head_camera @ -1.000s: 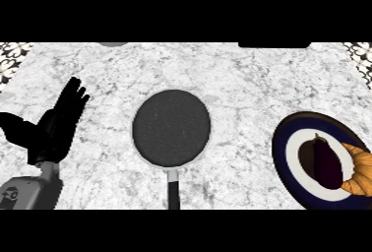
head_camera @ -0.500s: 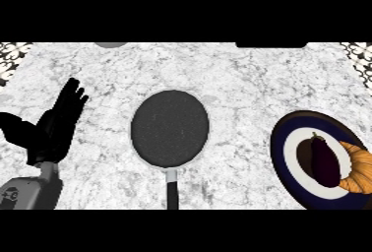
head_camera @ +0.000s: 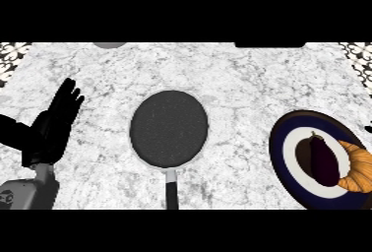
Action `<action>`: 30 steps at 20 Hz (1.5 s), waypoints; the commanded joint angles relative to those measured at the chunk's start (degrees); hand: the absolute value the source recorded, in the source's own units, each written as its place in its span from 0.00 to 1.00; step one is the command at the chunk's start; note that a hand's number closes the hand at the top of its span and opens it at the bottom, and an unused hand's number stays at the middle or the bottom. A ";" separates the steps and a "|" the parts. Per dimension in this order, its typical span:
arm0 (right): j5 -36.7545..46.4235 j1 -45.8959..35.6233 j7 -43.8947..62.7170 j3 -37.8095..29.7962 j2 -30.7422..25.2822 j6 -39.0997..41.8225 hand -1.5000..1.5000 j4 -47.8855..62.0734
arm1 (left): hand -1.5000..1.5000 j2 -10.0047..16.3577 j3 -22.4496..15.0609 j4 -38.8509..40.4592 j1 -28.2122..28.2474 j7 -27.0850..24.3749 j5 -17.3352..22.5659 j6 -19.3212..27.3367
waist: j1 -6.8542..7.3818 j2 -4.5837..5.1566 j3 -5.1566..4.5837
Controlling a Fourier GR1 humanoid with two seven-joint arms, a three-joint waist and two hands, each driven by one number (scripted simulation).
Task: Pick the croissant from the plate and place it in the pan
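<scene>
Left robot hand idle at the edge, croissant waiting on its plate

The left robot hand (head_camera: pixel 51 129) stood at the view's left with its fingers spread straight and pointing up, holding nothing and resting well apart from everything else. The right robot hand showed only its tip at the view's right edge. Outward from it, one dark pan (head_camera: pixel 169 128) lay in the middle of the marble tabletop (head_camera: pixel 240 78), its handle (head_camera: pixel 170 189) pointing toward the robot, probably so the bowl faced up ready to receive. Further right sat one dark-rimmed plate (head_camera: pixel 280 147), carrying one croissant (head_camera: pixel 356 170) on its right side, touching or just beside one eggplant (head_camera: pixel 323 160) at its centre. The croissant being nearest the robot's right side, the barely visible right hand seemed the likelier one to fetch it. The pick was not yet begun.
</scene>
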 commanded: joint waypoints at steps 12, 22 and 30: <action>15.31 -5.11 6.04 3.84 14.79 4.35 0.00 2.38 | 0.50 -3.82 0.45 -1.64 0.34 0.49 -3.95 -0.71 | 0.23 0.06 0.04; 22.42 -7.71 -4.29 2.75 17.11 -1.02 0.00 17.54 | 0.50 -4.57 3.55 4.69 -1.67 -1.74 -4.08 -3.46 | 0.16 0.16 0.05; 26.18 -10.88 -5.96 0.35 23.23 -0.29 0.00 20.34 | 0.50 -6.22 3.00 -0.22 -1.92 3.01 -6.45 -2.57 | 0.14 0.05 0.04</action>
